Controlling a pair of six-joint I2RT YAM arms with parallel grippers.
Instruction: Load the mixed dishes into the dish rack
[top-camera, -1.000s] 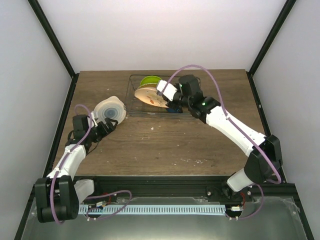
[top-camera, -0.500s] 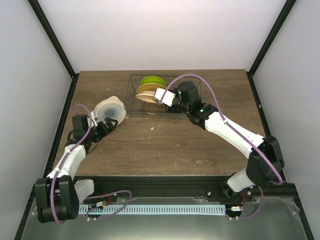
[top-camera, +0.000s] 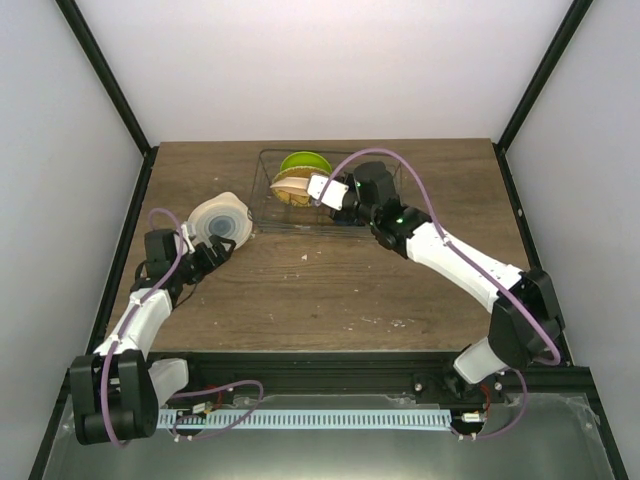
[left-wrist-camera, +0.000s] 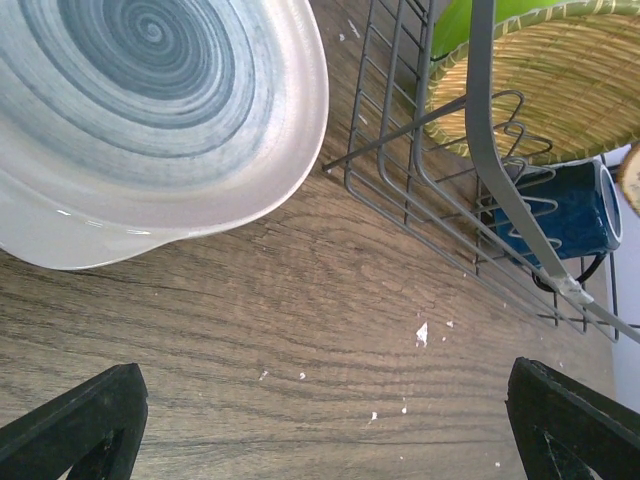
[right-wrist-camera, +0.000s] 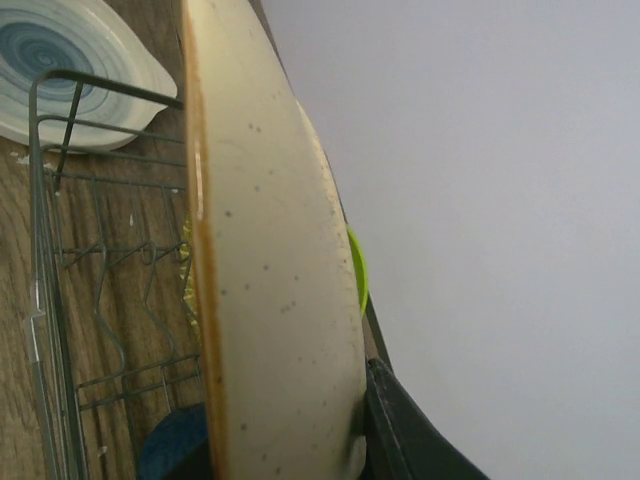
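**Right gripper holds beige plate on edge over the rack**

The right gripper (top-camera: 322, 187) is closed narrow on the rim of the beige plate (right-wrist-camera: 270, 300). It holds this plate on its edge above the dish rack (left-wrist-camera: 483, 150), just in front of the tan woven-look plate (left-wrist-camera: 570, 70). The left gripper (top-camera: 208, 254) stands wide apart and holds nothing. It is low over the table (top-camera: 330, 290), near the white blue-ringed dish (top-camera: 218, 219), which lies on the wood just left of the rack.

One second ago the beige plate was leaning, with its face turned up. Now it is more upright and still above the rack. The left arm has not moved.

Count: three plates at the rack (the lime-green plate (top-camera: 305, 161), the woven one, the beige one), one dark blue mug (left-wrist-camera: 565, 212) on the rack floor, one white dish outside, one rack.
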